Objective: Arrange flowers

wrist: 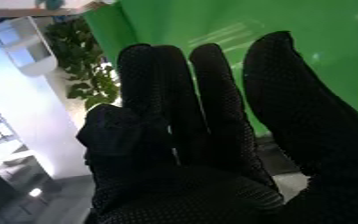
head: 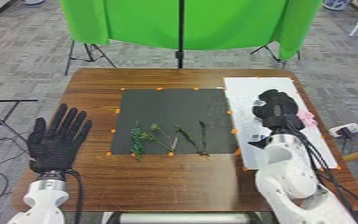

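Since the table (head: 113,175) bears all the work, every stem is best moved above it with room to spare, never dragged across. On its right side lies the white sheet (head: 246,87), which I judge to be where the arranging goes on; light pressure there should keep it from sliding. Beside it, at the middle, is the black mat (head: 158,102), whose bare far half would make a safe spot for turning a stem. Held above the table beyond the mat's left side, the left hand (head: 53,150) has its fingers straight and spread and has hold of nothing; it does well out of the way. Over the sheet, the right hand (head: 280,102) is only partly open, its fingers (wrist: 220,90) clearly curled, and I see nothing held. The green stems (head: 136,140) lie side by side on the mat's near half, so the next one calls for a pinch low on the stalk, clear of leaves, then a straight lift so its neighbours don't snag. Just beside the right hand, at the sheet's right edge, sits a pink thing (head: 309,120), probably a bloom; petals would crush easily, so thumb and fingers should close slowly and only on its stalk.
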You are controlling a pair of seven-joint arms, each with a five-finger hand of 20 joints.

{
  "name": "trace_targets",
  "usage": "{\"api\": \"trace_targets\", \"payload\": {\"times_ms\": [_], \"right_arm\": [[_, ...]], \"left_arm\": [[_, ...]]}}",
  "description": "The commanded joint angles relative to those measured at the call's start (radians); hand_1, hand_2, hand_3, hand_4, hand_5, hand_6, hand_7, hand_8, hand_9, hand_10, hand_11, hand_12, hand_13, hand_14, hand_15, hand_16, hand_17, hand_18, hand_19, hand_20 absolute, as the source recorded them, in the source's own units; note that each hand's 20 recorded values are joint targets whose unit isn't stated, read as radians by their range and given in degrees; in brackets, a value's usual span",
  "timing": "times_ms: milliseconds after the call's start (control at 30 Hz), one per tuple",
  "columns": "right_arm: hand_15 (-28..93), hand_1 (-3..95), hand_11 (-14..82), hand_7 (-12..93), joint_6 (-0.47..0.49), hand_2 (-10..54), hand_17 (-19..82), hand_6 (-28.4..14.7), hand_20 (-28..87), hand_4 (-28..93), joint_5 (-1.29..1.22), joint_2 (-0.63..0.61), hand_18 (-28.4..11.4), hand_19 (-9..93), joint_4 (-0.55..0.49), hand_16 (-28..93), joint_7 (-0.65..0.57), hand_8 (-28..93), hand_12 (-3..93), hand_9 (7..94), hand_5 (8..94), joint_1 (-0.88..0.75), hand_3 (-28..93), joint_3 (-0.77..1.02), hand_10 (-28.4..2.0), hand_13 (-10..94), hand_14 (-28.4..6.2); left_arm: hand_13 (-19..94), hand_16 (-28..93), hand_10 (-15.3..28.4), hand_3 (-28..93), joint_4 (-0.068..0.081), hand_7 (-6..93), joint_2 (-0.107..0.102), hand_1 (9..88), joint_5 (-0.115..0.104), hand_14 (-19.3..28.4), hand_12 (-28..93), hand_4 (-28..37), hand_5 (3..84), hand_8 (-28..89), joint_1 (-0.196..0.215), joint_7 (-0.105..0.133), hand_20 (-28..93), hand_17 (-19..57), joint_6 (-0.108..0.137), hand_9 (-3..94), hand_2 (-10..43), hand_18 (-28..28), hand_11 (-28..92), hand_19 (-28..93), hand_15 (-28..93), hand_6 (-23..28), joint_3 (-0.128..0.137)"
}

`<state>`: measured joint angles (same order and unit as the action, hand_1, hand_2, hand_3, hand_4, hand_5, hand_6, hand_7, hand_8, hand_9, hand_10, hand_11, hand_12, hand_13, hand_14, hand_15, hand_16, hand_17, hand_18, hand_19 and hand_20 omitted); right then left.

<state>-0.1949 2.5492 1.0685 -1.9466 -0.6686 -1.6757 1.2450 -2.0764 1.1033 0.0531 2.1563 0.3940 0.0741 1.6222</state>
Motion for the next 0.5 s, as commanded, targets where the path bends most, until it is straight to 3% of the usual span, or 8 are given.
{"api": "trace_targets", "payload": {"times_ms": [33, 233, 500], "right_arm": [[71, 43.0, 12.6, 15, 0.156, -9.5, 29, -4.0, 61, -28, 0.003, -0.025, -23.4, 93, 0.107, 16, 0.088, -13, 12.4, 48.1, 57.5, 0.05, 89, -0.013, -14.3, 37, -17.7], [72, 44.4, 12.9, 14, 0.266, -9.5, 29, -5.1, 61, -28, 0.017, -0.013, -23.9, 93, 0.105, 15, 0.041, -13, 12.4, 48.4, 54.5, 0.034, 90, 0.008, -14.9, 37, -17.4], [72, 47.4, 14.3, 15, 0.27, -9.5, 33, -4.3, 64, -28, 0.011, -0.017, -24.0, 93, 0.123, 15, 0.065, -13, 13.0, 50.7, 54.7, 0.002, 90, 0.021, -15.0, 41, -16.3]], "left_arm": [[28, -6, 15.5, 76, 0.006, 9.9, 0.012, 25.9, -0.004, 15.8, 9, -28.3, 42.8, -9, 0.002, 0.001, 10, -7.9, 0.006, 37.4, 14.5, 13.8, 16, 30, 30, 9.1, -0.008], [28, -6, 15.4, 76, 0.007, 9.9, 0.01, 25.8, -0.001, 15.8, 9, -28.3, 42.6, -9, 0.002, 0.007, 10, -7.9, 0.009, 37.3, 14.5, 13.8, 16, 30, 30, 9.1, -0.004], [28, -6, 15.4, 76, 0.006, 9.8, 0.012, 25.8, -0.001, 15.8, 9, -28.3, 42.7, -9, 0.004, 0.0, 10, -7.9, 0.015, 37.2, 14.6, 13.9, 16, 30, 30, 9.1, 0.004]]}}
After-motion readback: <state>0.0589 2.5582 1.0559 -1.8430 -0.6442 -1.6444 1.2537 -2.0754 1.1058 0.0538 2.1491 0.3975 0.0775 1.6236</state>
